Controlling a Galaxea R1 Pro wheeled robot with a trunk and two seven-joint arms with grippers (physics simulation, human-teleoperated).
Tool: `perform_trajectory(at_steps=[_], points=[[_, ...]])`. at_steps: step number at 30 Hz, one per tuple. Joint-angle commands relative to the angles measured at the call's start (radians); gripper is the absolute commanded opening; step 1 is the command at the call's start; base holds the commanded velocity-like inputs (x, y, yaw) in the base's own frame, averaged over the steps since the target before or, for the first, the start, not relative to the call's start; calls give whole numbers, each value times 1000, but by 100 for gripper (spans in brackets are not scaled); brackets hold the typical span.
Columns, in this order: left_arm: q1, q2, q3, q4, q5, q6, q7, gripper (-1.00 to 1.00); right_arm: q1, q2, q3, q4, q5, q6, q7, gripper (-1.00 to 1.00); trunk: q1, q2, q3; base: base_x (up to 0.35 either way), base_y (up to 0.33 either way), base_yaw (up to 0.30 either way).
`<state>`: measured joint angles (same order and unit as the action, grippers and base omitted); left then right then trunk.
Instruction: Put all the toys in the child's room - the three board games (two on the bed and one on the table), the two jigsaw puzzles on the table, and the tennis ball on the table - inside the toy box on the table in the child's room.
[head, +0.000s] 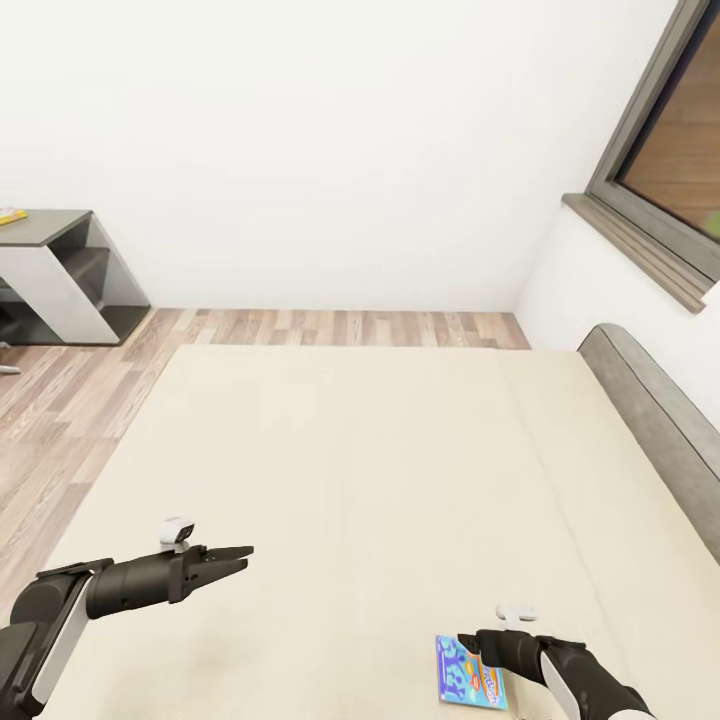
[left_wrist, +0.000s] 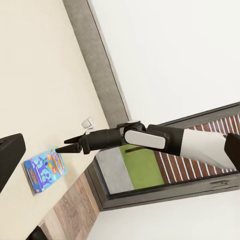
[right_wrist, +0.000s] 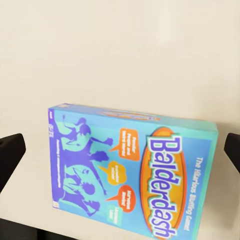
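Observation:
One blue board game (head: 470, 676), a flat box printed "Balderdash" with cartoon figures (right_wrist: 135, 175), lies on the beige mattress of the bed (head: 380, 470) near its front edge. My right gripper (head: 466, 640) hovers just above the box, open, with a dark finger (right_wrist: 10, 155) showing on each side of it. The left wrist view also catches the right gripper (left_wrist: 64, 147) and the box (left_wrist: 45, 170). Further left, my left gripper (head: 238, 556) is held open over bare mattress with nothing in it. Part of the table (head: 60, 270), its dark grey lower wing, stands at the far left.
The grey headboard (head: 650, 420) runs along the bed's right side under a window (head: 670, 150). Wood floor (head: 60, 400) lies between bed and table. A thin yellow item (head: 10, 215) rests on the wing's top. A white wall stands behind the bed.

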<state>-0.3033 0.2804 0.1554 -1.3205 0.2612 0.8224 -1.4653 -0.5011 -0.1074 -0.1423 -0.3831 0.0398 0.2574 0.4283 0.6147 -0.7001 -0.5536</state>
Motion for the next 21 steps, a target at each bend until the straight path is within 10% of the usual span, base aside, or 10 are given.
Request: perform_trajectory(at_steps=[1,21], points=[[0,0,0,0,1,11,-3,100,0,1,-9,-2,4,8,7,100,0,-1,-2,0,0,0],[0,0,0,1,1,11,4,100,-1,-1,-8,-2,5,10,7,100,0,-1,-33,0,0,0]])
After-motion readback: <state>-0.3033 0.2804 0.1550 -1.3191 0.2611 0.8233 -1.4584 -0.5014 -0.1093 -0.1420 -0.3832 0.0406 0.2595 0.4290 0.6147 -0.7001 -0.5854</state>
